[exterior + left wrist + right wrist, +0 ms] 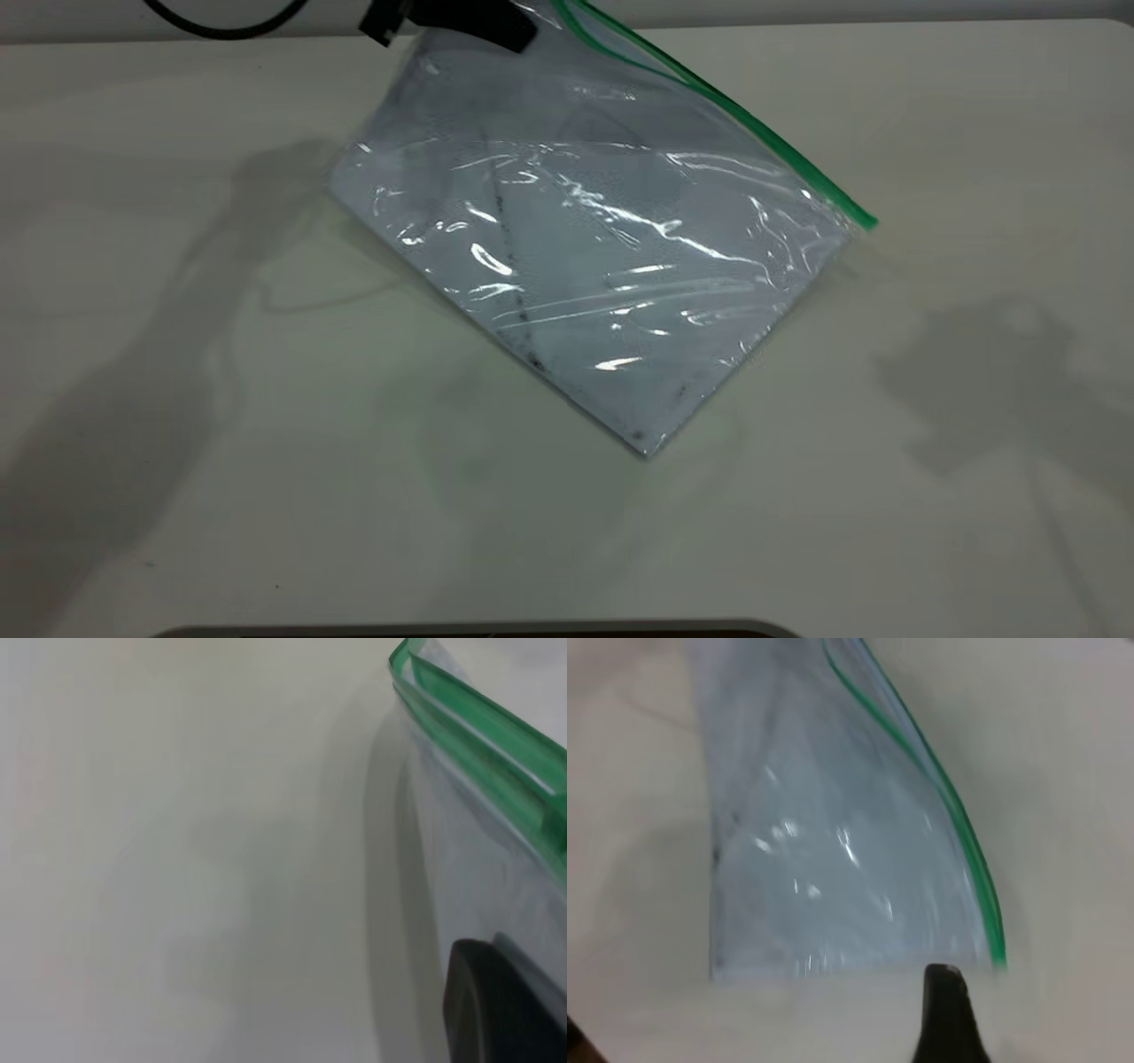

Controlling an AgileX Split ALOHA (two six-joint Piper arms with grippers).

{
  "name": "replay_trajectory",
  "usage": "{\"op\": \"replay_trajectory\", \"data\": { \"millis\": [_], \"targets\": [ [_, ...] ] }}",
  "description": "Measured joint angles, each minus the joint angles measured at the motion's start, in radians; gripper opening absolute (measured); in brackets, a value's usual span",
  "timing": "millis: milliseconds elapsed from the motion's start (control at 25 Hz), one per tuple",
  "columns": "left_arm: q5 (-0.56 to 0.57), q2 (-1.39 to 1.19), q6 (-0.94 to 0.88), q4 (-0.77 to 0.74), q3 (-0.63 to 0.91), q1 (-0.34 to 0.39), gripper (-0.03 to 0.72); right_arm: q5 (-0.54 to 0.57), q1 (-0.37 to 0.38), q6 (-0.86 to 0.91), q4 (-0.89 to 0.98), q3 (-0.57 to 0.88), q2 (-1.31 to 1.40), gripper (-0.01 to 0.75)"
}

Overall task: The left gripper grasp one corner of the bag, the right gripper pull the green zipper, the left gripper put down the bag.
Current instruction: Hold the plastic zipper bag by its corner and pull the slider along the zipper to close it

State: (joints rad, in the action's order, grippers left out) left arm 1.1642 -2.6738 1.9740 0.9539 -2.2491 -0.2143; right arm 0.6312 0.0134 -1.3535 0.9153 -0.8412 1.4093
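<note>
bag (602, 257) tilted, apparently left gripper (461, 22) holding

This looks like a robotics lab or test bench — not a home or a shop. The evidence is thin but consistent: a plain, pale, matte tabletop (266, 496) fills nearly every view, bare and evenly lit, with soft shadows of equipment falling across it. A black cable (221, 27) loops along the far edge, just beside the left hand (461, 22), a black matte robot part. Beyond that edge runs a plain light wall strip (886, 9) — no furnishings, décor or signage are visible anywhere.
</note>
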Motion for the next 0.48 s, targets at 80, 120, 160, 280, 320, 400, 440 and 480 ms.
{"op": "replay_trajectory", "data": {
  "millis": [80, 120, 160, 280, 320, 400, 440, 480],
  "targets": [
    [0.0, 0.0, 0.003, -0.036, 0.0, -0.04, 0.053, -0.012, 0.0, -0.115, 0.117, 0.0, 0.042, 0.561],
    [0.0, 0.0, 0.004, -0.054, 0.0, -0.063, 0.053, -0.019, 0.0, -0.172, 0.165, 0.0, 0.064, 0.561],
    [0.0, 0.0, 0.004, -0.068, 0.0, -0.083, 0.053, -0.023, 0.0, -0.22, 0.222, 0.0, 0.085, 0.561],
    [0.003, 0.0, 0.025, -0.101, 0.0, -0.149, 0.053, -0.044, 0.0, -0.375, 0.356, 0.0, 0.144, 0.561],
    [0.003, 0.0, 0.036, -0.11, 0.0, -0.165, 0.053, -0.05, 0.0, -0.408, 0.393, 0.0, 0.161, 0.561],
    [0.003, 0.001, 0.043, -0.138, 0.0, -0.199, 0.053, -0.059, 0.0, -0.474, 0.447, 0.0, 0.205, 0.561],
    [0.003, 0.002, 0.046, -0.148, 0.0, -0.21, 0.053, -0.062, 0.0, -0.504, 0.472, -0.001, 0.226, 0.561],
    [0.003, 0.004, 0.046, -0.157, 0.0, -0.222, 0.053, -0.065, 0.0, -0.527, 0.497, -0.001, 0.243, 0.561]
  ]
}}
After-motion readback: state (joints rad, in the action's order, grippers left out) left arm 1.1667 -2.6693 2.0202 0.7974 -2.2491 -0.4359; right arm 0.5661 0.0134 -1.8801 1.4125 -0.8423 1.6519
